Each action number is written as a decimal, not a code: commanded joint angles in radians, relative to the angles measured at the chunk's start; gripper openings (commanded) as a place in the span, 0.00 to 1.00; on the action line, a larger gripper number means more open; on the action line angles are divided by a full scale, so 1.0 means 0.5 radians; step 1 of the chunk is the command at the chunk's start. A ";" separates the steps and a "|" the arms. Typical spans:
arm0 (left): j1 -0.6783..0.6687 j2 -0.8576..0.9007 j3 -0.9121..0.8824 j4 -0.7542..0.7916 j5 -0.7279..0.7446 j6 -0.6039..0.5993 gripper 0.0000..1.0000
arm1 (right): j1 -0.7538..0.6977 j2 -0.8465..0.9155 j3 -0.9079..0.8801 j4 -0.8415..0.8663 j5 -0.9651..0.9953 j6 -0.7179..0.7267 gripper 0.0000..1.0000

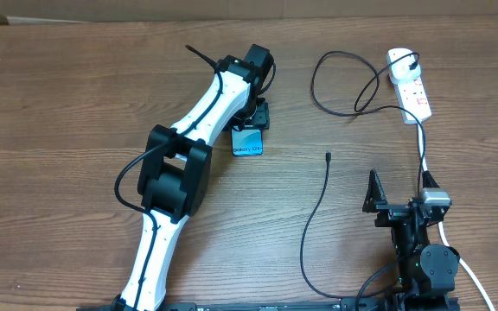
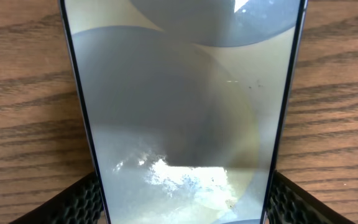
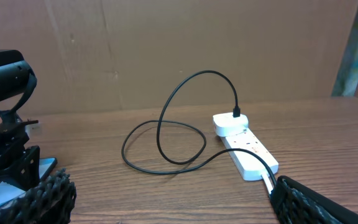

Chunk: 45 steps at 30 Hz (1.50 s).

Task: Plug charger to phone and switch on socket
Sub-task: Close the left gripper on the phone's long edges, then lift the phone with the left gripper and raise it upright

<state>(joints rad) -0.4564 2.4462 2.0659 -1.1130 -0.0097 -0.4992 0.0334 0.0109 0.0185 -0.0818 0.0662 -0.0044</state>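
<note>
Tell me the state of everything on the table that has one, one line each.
phone, flat on the table, screen up, no cable in it.
charger, plug in the socket, connector tip loose on the table, apart from the phone.
socket, charger plugged in; on or off not readable.
left gripper, fingers either side of the phone; grip unclear.
right gripper, open, empty.

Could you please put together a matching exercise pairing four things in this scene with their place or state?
Things:
1 phone
2 charger connector tip
3 power strip
4 right gripper

Place or state:
a open, holding nothing
b white, far right
c between the fingers of the left gripper
d lying loose, right of centre

Pairs: 1-c, 2-d, 3-b, 4-a
</note>
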 commanded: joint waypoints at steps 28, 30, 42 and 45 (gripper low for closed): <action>0.077 0.063 0.303 -0.293 0.661 -0.013 0.67 | -0.002 -0.016 -0.021 0.009 -0.002 -0.008 1.00; 0.077 0.063 0.303 -0.295 0.709 -0.013 0.67 | -0.002 -0.016 -0.021 0.008 -0.002 -0.008 1.00; 0.208 0.063 0.303 -0.294 1.556 -0.014 0.66 | -0.002 -0.016 -0.021 0.009 -0.002 -0.008 1.00; 0.260 0.063 0.303 -0.291 1.845 -0.017 0.66 | -0.002 -0.016 -0.021 0.009 -0.002 -0.008 1.00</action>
<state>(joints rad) -0.3618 2.4710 2.1868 -1.2606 0.6662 -0.4992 0.0334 0.0109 0.0185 -0.0814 0.0662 -0.0040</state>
